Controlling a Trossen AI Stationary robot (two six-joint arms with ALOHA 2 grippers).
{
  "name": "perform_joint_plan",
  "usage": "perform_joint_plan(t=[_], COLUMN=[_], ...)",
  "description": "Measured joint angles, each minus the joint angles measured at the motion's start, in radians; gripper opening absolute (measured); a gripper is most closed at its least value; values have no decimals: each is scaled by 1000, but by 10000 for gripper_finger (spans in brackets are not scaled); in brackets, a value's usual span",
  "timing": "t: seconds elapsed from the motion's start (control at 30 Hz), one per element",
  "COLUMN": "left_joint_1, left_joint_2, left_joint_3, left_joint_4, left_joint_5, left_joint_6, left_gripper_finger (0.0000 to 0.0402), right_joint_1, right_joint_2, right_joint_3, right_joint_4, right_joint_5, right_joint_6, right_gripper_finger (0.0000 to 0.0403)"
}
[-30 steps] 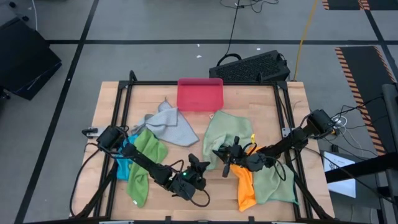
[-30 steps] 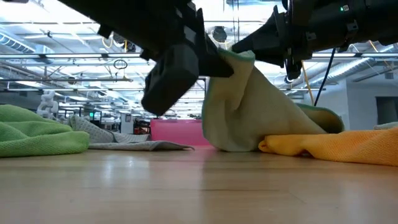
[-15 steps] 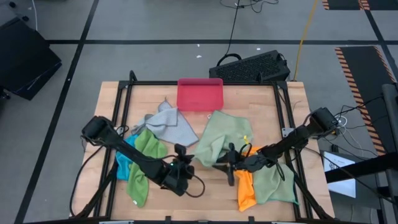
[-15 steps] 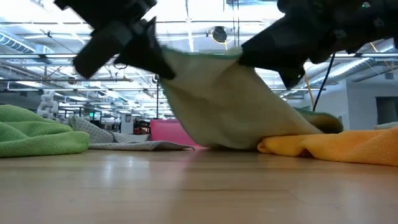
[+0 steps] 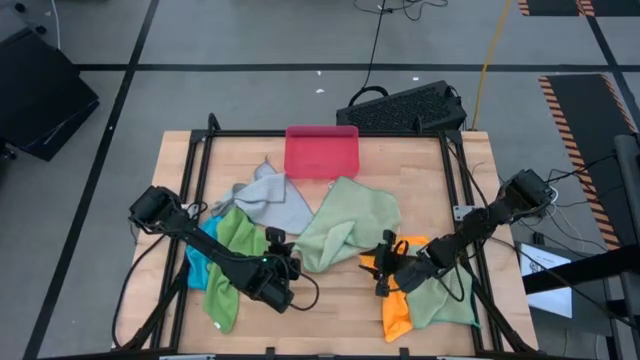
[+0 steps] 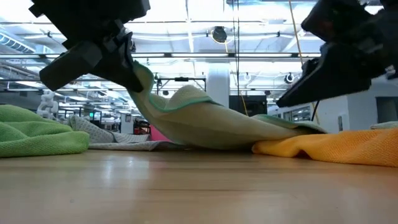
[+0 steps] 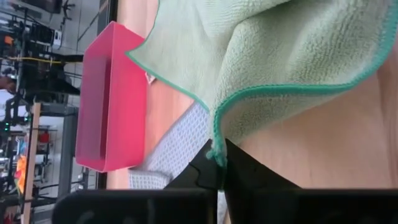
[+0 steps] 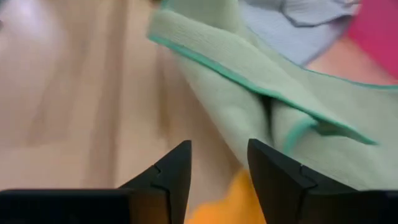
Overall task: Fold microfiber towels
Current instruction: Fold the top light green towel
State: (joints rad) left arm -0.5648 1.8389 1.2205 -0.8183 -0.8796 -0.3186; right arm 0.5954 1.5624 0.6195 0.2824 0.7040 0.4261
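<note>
The pale green towel [image 5: 345,222] lies spread mid-desk [image 5: 420,160], below the pink tray [image 5: 321,152], one corner lifted. The left end effector [image 5: 277,243] is clamped on that corner; the right end effector [image 5: 383,272], fingers apart, hovers over the orange towel [image 5: 398,305].

Tray [image 5: 321,152] at the table's [image 5: 420,165] far edge, towels [image 5: 345,225] spread before it, between both arms.

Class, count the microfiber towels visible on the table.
6: grey towel, pale green towel, bright green towel, blue towel, orange towel, light green towel. Others may be hidden.
</note>
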Motion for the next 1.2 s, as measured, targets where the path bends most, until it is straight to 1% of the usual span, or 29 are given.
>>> perform_joint_plan(t=[0.13, 0.23, 0.33, 0.43, 0.53, 0.57, 0.63, 0.7, 0.77, 0.9, 1.03, 1.2], left_joint_1=[1, 2, 4, 9, 16, 17, 21, 23, 23, 22, 22, 22], left_joint_2=[0, 0, 0, 0, 0, 0, 0, 0, 0, 0, 0, 0], left_joint_3=[0, 0, 0, 0, 0, 0, 0, 0, 0, 0, 0, 0], left_joint_4=[0, 1, 3, 3, 4, 4, 5, 4, 4, 4, 5, 6], left_joint_5=[19, 22, 32, 34, 44, 52, 67, 69, 69, 69, 77, 76], left_joint_6=[0, 2, 3, 3, 3, 3, 3, 3, 7, 2, -2, -2], left_gripper_finger=[14, 5, 9, 16, 12, 8, 4, 8, 14, 17, 5, 16], right_joint_1=[-3, -32, -59, -102, -155, -177, -225, -270, -307, -359, -389, -438], right_joint_2=[0, 1, 1, 1, 1, 1, 1, 1, 1, 1, 1, 1], right_joint_3=[0, 0, 0, 0, 0, 0, 0, 0, 0, 0, 0, -1], right_joint_4=[2, -3, -3, -3, -4, -4, -3, -4, -4, -14, -54, -78], right_joint_5=[139, 153, 159, 158, 155, 133, 50, -32, -84, -131, -138, -277], right_joint_6=[45, 80, 83, -13, -128, -182, -306, -419, -499, -599, -725, -765], right_gripper_finger=[151, 151, 151, 151, 151, 151, 151, 151, 151, 151, 151, 147])
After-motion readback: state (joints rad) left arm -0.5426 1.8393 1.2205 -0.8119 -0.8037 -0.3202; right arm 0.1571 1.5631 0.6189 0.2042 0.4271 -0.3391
